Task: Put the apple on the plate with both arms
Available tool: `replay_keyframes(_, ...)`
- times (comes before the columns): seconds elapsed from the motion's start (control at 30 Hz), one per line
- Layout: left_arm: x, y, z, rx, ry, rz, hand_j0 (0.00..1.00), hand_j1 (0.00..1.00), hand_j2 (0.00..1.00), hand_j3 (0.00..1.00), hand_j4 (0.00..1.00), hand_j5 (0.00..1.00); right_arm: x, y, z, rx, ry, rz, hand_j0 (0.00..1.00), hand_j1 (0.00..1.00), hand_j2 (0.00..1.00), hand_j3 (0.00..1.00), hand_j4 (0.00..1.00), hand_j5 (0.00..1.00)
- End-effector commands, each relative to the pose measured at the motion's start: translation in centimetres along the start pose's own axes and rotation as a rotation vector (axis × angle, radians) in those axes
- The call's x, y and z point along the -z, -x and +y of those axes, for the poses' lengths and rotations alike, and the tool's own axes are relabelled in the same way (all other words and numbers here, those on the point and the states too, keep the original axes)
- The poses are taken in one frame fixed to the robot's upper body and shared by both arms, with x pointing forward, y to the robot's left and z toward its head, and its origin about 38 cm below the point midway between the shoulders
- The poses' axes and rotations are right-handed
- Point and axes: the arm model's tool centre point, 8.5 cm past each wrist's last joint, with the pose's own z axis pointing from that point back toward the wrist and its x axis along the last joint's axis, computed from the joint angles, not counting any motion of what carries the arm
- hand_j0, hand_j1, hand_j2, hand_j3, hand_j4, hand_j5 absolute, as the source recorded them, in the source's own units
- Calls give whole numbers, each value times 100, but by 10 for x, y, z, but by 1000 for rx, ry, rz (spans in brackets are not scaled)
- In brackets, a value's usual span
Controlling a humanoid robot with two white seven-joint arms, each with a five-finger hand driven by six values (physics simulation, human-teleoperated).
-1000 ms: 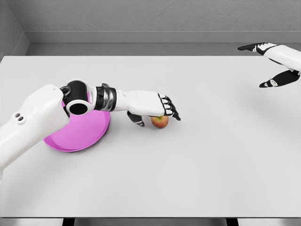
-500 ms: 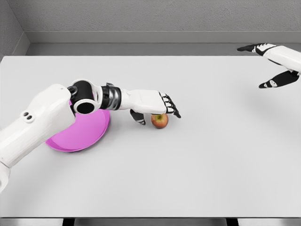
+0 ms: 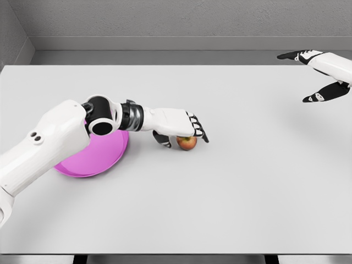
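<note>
Two white arms are shown over a pale grey tabletop [image 3: 220, 209]. The left hand [image 3: 181, 127] is lowered over the apple [image 3: 187, 143], its fingers [image 3: 199, 130] draped across the top and the thumb set at the near left side; whether a firm grip is made cannot be told from this view. The apple is seen resting on the tabletop, just right of the magenta plate [image 3: 99, 157]. The right hand [image 3: 316, 77] is held spread at the far right edge, grasping nothing.
</note>
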Motion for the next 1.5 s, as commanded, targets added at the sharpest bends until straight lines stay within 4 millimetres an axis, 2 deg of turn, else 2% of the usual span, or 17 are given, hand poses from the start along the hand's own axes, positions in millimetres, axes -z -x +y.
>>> replay_keyframes(0.0, 0, 0, 0, 0, 1, 2, 88, 88, 88, 88, 88, 88, 0, 0, -1, 6, 5, 0, 100, 100, 100, 100, 100, 100)
replay_keyframes(0.47, 7, -6, 0, 23, 10, -15, 79, 79, 79, 79, 79, 79, 0, 0, 0, 5, 2, 0, 100, 100, 100, 100, 100, 100)
replay_keyframes(0.6, 7, -7, 0, 26, 10, -19, 68, 68, 68, 68, 68, 68, 1, 0, 1, 6, -2, -1, 100, 100, 100, 100, 100, 100)
replay_keyframes(0.67, 7, -8, 0, 30, 11, -27, 58, 58, 58, 58, 58, 58, 1, 0, 1, 6, -2, -1, 100, 100, 100, 100, 100, 100)
replay_keyframes(0.7, 7, -8, 0, 30, 11, -27, 57, 57, 57, 57, 57, 57, 0, 0, 1, 5, -2, 0, 100, 100, 100, 100, 100, 100)
replay_keyframes(0.97, 7, -8, -2, 31, 17, -31, 53, 53, 53, 53, 53, 53, 0, -1, 0, 3, -1, -2, 100, 100, 100, 100, 100, 100)
replay_keyframes(1.17, 0, -7, 2, 49, 10, -49, 51, 51, 51, 51, 51, 51, 0, 0, -1, 2, 1, -1, 100, 100, 100, 100, 100, 100)
replay_keyframes(1.2, -6, -3, 3, 52, 11, -38, 51, 51, 51, 51, 51, 51, 1, -1, -2, 1, 2, -2, 100, 100, 100, 100, 100, 100)
replay_keyframes(1.27, -33, 3, 6, 37, -11, -28, 49, 49, 49, 49, 49, 49, 1, -1, -2, 1, 2, -2, 100, 100, 100, 100, 100, 100)
replay_keyframes(1.33, -81, 11, 11, 15, -43, 0, 49, 49, 49, 49, 49, 49, 1, -1, -2, 1, 2, -2, 100, 100, 100, 100, 100, 100)
replay_keyframes(1.37, -112, 16, 10, -1, -56, 30, 47, 47, 47, 47, 47, 47, 1, -1, -2, 1, 2, -2, 100, 100, 100, 100, 100, 100)
replay_keyframes(1.4, -152, 22, 8, -12, -64, 83, 46, 46, 46, 46, 46, 46, 1, -1, -2, 0, 2, -3, 100, 100, 100, 100, 100, 100)
replay_keyframes(1.47, -192, 33, -5, -39, -43, 163, 46, 46, 46, 46, 46, 46, 1, -1, -2, 0, 2, -3, 100, 100, 100, 100, 100, 100)
